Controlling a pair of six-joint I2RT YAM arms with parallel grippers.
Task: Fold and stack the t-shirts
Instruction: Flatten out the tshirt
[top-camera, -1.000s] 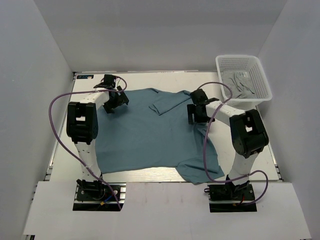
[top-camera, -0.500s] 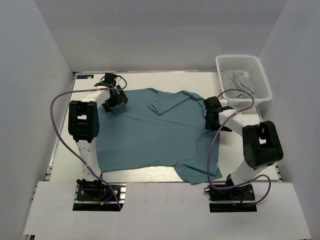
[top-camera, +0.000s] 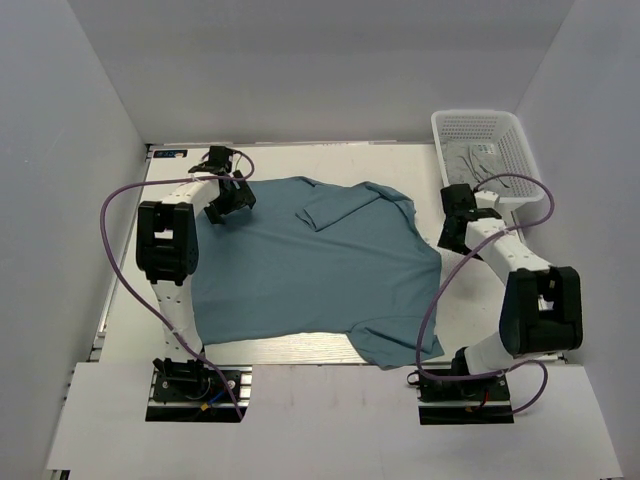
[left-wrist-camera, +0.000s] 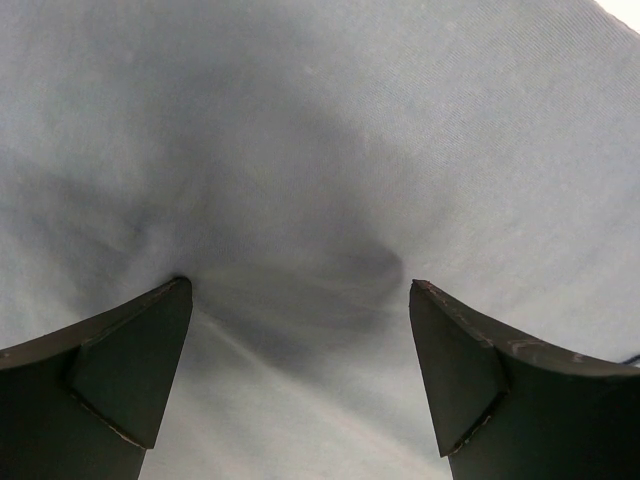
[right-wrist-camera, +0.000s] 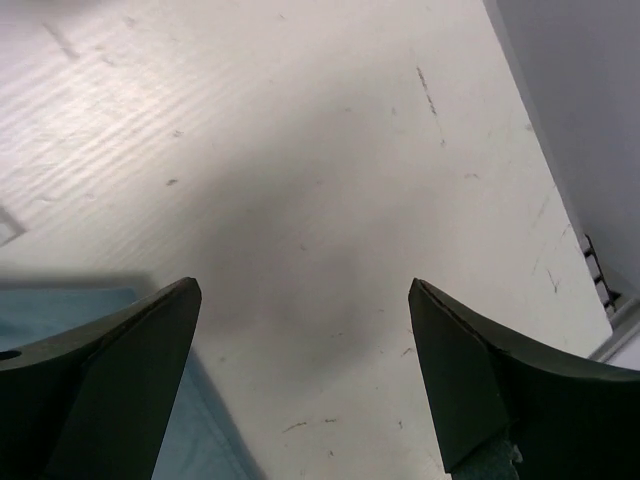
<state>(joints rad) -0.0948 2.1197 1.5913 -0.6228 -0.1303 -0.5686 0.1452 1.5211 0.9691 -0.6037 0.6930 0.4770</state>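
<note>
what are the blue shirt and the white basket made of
T-shirt: looks like soft matte knit cloth; it wrinkles, part lies folded over, and the left wrist view shows a fine texture. Basket: probably rigid white plastic, judging by its perforated walls.

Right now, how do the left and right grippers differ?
Left gripper is over the t-shirt, cloth filling its wrist view; right gripper is over bare table, off the shirt's right edge. Left sits at the shirt's far-left corner; right sits near the basket. Shared: both open, holding nothing.
</note>
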